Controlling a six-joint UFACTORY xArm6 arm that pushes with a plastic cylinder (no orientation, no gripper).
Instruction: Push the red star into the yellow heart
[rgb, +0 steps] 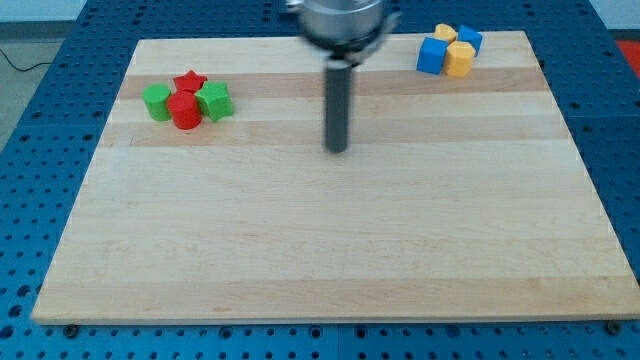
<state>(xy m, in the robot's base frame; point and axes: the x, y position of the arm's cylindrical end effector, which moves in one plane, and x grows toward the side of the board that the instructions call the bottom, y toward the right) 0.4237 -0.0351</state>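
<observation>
The red star (190, 81) sits at the view's upper left, touching a red round block (184, 110) just below it. Two yellow blocks lie at the view's upper right, one at the top (445, 33) and one lower (459, 60). I cannot tell which of them is the heart. My tip (337, 150) rests on the board near the middle, well to the right of the red star and below-left of the yellow blocks, touching no block.
A green block (156, 101) and another green block (214, 100) flank the red round block. Two blue blocks (431, 55) (468, 39) touch the yellow ones. The wooden board (320, 250) lies on a blue table.
</observation>
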